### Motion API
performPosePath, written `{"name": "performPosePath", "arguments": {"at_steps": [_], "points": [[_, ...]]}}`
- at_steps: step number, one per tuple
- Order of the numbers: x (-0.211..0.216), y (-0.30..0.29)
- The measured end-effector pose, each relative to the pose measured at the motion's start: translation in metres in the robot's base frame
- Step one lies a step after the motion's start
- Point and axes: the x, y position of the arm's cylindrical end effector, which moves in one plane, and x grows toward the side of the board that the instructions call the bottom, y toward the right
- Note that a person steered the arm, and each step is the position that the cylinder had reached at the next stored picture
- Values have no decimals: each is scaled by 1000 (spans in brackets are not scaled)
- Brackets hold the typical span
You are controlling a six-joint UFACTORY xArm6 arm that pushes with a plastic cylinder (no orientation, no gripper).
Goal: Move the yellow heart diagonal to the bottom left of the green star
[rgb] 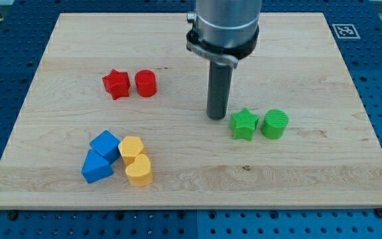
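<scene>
The single camera view looks down at an angle onto a pale wooden tabletop (191,176) resting on a blue perforated base. A grey robot arm enters from the view's top centre and ends in a straight dark rod. There are no jaws on this arm, so nothing is grasped; my tip (216,117) rests on the wood just to the view's left of the green star (243,123), close to it, though contact cannot be confirmed.

Just to the view's right of the green star stands a green cylinder (274,124), the two nearly side by side.

The yellow heart (138,170) lies toward the view's bottom left, well apart from the green star and from my tip. A second yellow block (130,147), its shape unclear, sits directly above it and appears to touch it. Beside them on the view's left are a blue cube (105,143) and a blue wedge-like block (95,168), packed close together.

In the upper left area, a red star (116,84) and a red cylinder (145,83) sit side by side.
</scene>
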Motion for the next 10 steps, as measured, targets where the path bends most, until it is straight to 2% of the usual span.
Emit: {"name": "performPosePath", "arguments": {"at_steps": [2,3,5,7,10], "points": [[106,0],[131,-6],[130,-47],[131,-113],[129,-163]]}}
